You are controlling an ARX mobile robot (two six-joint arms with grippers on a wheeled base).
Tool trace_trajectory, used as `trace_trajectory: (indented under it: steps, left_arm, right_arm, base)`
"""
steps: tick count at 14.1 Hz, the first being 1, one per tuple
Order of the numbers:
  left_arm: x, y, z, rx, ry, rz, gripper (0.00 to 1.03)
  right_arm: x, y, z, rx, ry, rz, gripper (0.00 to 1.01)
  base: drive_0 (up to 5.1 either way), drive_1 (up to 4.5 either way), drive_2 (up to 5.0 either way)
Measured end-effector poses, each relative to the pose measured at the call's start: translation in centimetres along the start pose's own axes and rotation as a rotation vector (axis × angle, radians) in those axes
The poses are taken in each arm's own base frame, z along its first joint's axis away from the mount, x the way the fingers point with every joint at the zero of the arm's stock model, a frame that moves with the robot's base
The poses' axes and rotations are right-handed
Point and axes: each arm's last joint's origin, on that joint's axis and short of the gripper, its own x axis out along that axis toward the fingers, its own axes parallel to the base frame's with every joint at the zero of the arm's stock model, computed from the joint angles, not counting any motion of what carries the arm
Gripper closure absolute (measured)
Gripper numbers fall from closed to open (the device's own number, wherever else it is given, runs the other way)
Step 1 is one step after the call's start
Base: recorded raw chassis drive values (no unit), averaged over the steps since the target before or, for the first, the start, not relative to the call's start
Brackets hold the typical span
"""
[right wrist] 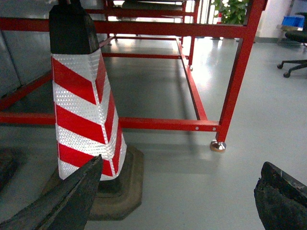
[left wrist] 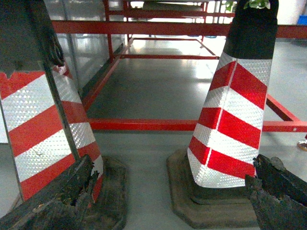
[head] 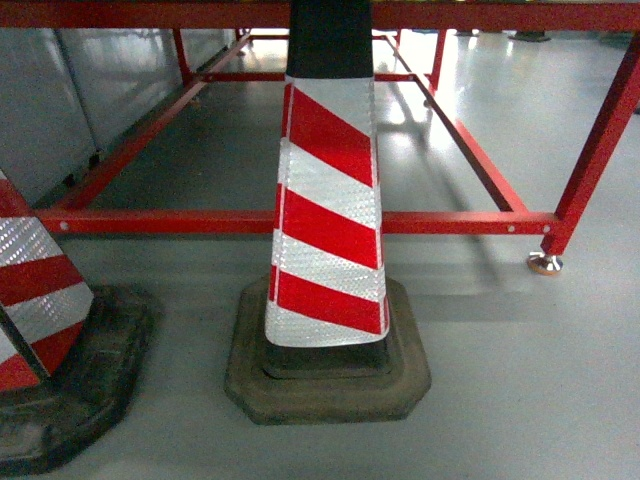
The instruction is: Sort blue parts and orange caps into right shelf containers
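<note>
Grey floor is filling the head view: two red-white striped cones are standing on it, one centred, one cut off at left, with a red frame behind. No hands, parts, caps or bins showing here.

Left wrist view is showing the same two cones; left hand is hanging wide open, holding nothing.

Right wrist view is showing one cone and an office chair; right hand is also wide open and gripping nothing. A small blue box is sitting far back; contents can't tell.
</note>
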Motion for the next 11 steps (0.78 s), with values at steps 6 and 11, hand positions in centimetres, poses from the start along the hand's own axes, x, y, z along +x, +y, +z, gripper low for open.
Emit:
trace_trajectory:
  steps: [6, 11]
  left_arm:
    - [0.0, 0.0, 0.0, 0.0, 0.0, 0.0, 0.05]
    - [0.0, 0.0, 0.0, 0.0, 0.0, 0.0, 0.05]
  right_arm:
    - [0.0, 0.0, 0.0, 0.0, 0.0, 0.0, 0.03]
    - [0.0, 0.0, 0.0, 0.0, 0.0, 0.0, 0.03]
  base:
    - [0.0, 0.0, 0.0]
    - [0.0, 0.0, 0.0]
